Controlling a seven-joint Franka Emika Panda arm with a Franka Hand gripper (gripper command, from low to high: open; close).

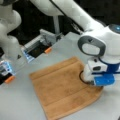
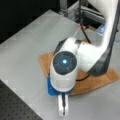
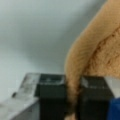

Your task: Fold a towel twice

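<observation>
Currently, the towel's corner is being lifted off the grey table (image 1: 17, 102), pinched between the gripper (image 3: 72, 96) pads in the wrist view. Judging by this, a firm hold is being needed for neat edges.

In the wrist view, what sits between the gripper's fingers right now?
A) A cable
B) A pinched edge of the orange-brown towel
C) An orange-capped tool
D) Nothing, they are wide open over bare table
B: in the wrist view a fold of the towel runs down between the two dark fingers of the gripper, which are closed against it.
</observation>
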